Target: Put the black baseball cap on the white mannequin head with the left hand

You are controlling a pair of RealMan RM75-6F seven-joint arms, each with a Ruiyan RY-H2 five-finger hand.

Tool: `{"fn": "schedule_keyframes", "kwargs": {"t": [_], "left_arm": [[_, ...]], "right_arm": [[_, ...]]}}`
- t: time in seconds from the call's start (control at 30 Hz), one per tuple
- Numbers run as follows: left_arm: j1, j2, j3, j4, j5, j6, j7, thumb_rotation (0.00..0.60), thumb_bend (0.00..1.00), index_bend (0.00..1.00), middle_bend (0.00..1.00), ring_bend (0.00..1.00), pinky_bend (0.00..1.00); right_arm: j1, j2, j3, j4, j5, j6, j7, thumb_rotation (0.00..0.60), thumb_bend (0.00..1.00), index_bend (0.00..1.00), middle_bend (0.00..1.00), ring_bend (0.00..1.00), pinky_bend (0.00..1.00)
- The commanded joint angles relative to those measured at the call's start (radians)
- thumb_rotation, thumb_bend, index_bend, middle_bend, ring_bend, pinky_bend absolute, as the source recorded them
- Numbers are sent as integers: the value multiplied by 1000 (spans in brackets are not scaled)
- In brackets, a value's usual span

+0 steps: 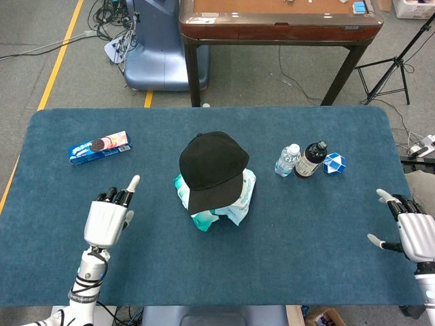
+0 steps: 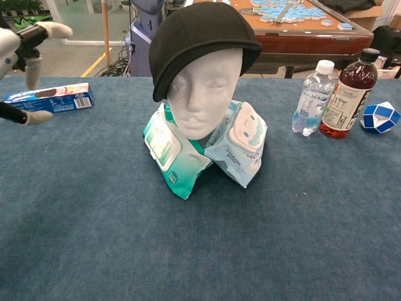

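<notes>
we see a table (image 1: pixel 326 224) covered in blue felt, on a grey floor with a wooden table (image 1: pixel 279 27) behind it. the black cap (image 2: pixel 200 37), soft fabric, sits on the smooth white mannequin head (image 2: pixel 203 94). left of the head, the left hand (image 1: pixel 107 221) is empty, fingers extended. far right, the right hand (image 1: pixel 411 231) is spread, empty.

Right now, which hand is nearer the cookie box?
Left. The left hand sits just below the cookie box on the table's left side, open and empty. The right hand is at the far right edge, across the table.
</notes>
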Motion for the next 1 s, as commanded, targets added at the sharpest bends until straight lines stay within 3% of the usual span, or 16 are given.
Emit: {"fn": "schedule_keyframes", "kwargs": {"t": [0.03, 0.2, 0.4, 0.7, 0.87, 1.0], "left_arm": [[64, 65, 40, -84, -78, -21, -15, 600, 81, 223, 602, 468, 729], [123, 171, 81, -200, -149, -53, -41, 600, 80, 320, 602, 475, 730], [173, 300, 127, -289, -188, -95, -194, 600, 80, 358, 602, 481, 730], [260, 357, 166, -205, -125, -26, -397, 600, 80, 375, 602, 481, 730], [268, 377, 184, -150, -107, -57, -457, 600, 80, 377, 602, 482, 729], [263, 369, 167, -130, -113, -79, -488, 600, 81, 381, 602, 481, 730]], "right_arm": [[1, -2, 1, -1, 2, -2, -5, 600, 0, 148, 284, 170, 215], [4, -9, 0, -3, 5, -7, -27, 600, 0, 148, 284, 171, 215], [7, -18, -2, -9, 8, -10, -56, 600, 0, 148, 284, 170, 215], [14, -33, 1, -14, 24, -20, -102, 600, 0, 148, 284, 170, 215], [20, -41, 8, -13, 46, -32, -122, 600, 0, 148, 284, 170, 215], [28, -43, 12, -12, 63, -50, -132, 600, 0, 148, 284, 170, 215]]}}
